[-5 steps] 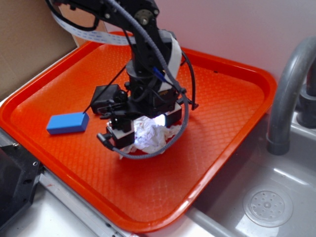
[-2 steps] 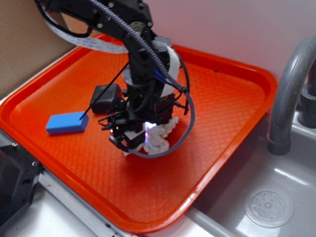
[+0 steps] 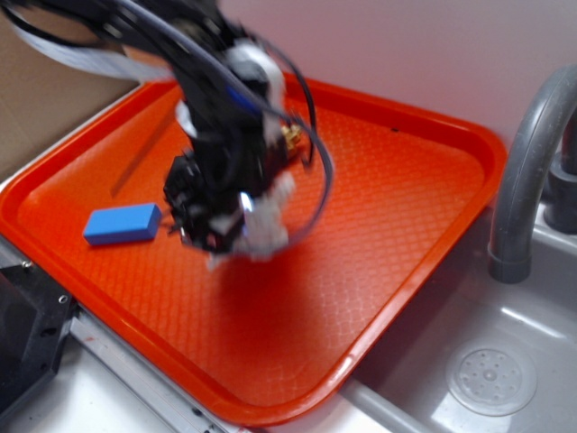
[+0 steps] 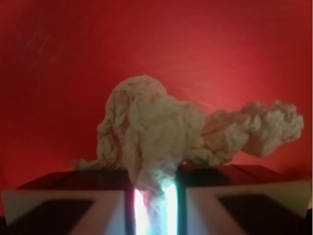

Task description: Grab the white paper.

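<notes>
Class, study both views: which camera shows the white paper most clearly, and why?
The wrist view. The white paper is in sharp focus, its wrinkles plain, pinched at the bottom by the claw. In the exterior view the white paper is a small motion-blurred patch, partly hidden by the arm.

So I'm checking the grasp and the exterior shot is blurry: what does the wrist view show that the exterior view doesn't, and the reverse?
Only the wrist view shows the white paper pinched between the two fingers, its crumpled ends spreading out beyond them. Only the exterior view shows the blue block lying on the tray, the grey faucet and the sink. Both show the paper in the gripper over the orange tray.
</notes>
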